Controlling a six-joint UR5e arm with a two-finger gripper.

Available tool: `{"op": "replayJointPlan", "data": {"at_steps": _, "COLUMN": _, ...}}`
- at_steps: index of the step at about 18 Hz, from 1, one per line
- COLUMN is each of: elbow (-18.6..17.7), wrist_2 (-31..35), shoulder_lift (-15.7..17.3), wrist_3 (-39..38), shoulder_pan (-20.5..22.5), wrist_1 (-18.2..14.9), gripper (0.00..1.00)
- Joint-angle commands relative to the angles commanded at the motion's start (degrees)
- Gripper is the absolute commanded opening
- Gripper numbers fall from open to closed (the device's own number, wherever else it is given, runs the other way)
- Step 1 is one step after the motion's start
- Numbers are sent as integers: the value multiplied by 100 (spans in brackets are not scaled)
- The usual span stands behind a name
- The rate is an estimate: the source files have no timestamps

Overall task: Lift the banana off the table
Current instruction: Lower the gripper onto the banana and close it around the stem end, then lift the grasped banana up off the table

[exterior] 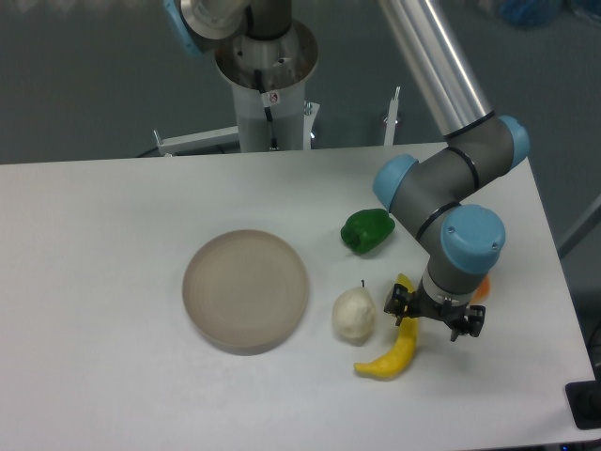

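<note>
The bright yellow curved banana (394, 352) lies on the white table (113, 376) at the front right, its lower tip pointing left. My gripper (418, 318) points straight down over the banana's upper end, very low. Its dark body hides part of the banana's top, but both fingers are in view and the jaws are wide open.
A whitish pear (353, 313) stands just left of the banana. A green pepper (367, 230) lies behind it. A round grey-beige plate (245, 288) sits at the centre. A small orange fruit (481, 288) peeks out right of the wrist. The table's right edge is near.
</note>
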Motion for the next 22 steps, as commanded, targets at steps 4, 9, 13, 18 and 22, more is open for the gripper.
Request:
{"op": "replayJointPlan", "data": {"at_steps": 4, "elbow": -62, "wrist_2": 0, "shoulder_lift": -70, "wrist_3": 17, "shoulder_pan": -35, "wrist_1": 185, "gripper": 100}}
{"op": "replayJointPlan", "data": {"at_steps": 9, "elbow": -106, "wrist_2": 0, "shoulder_lift": -70, "wrist_3": -26, "shoulder_pan": -35, "wrist_1": 194, "gripper": 68}}
{"op": "replayJointPlan", "data": {"at_steps": 13, "elbow": -106, "wrist_2": -9, "shoulder_lift": -53, "wrist_3": 0, "shoulder_pan": -35, "wrist_1": 194, "gripper": 42}}
{"op": "replayJointPlan", "data": {"at_steps": 18, "elbow": -106, "wrist_2": -9, "shoulder_lift": -35, "wrist_3": 17, "shoulder_pan": -27, "wrist_1": 194, "gripper": 40}}
{"op": "replayJointPlan", "data": {"at_steps": 22, "elbow": -62, "wrist_2": 0, "shoulder_lift": 17, "wrist_3": 26, "shoulder_pan": -9, "wrist_1": 185, "gripper": 40}}
